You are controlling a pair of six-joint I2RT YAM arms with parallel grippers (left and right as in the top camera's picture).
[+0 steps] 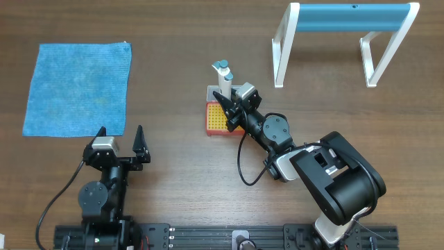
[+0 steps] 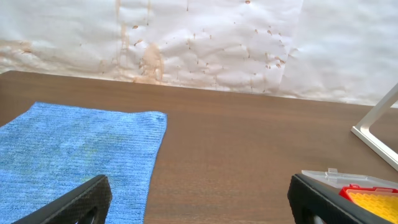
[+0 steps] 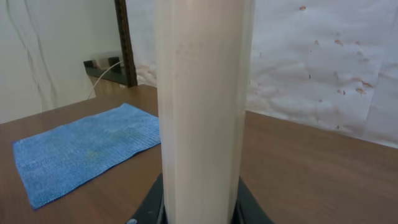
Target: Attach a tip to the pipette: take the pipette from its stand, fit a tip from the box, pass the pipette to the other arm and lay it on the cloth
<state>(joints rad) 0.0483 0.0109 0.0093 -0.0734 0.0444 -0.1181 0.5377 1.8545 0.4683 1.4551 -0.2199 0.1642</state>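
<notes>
My right gripper (image 1: 231, 105) is shut on the white pipette (image 1: 224, 78), which it holds upright at the red and yellow tip box (image 1: 216, 119). The pipette's blue top points toward the overhead camera. In the right wrist view its white barrel (image 3: 202, 99) rises straight up from between the jaws, and its lower end is hidden. My left gripper (image 1: 121, 133) stands open and holds nothing, just below the lower right corner of the blue cloth (image 1: 78, 90). The left wrist view has the cloth (image 2: 68, 155) ahead of its open fingers (image 2: 74, 202) and the tip box (image 2: 373, 198) off to one side.
The pipette stand (image 1: 347, 21), a white frame with a blue top bar, is at the back right, and one of its white legs (image 2: 376, 127) is seen from the left wrist. A black cable (image 1: 243, 163) loops beside the right arm. Bare wood lies between cloth and tip box.
</notes>
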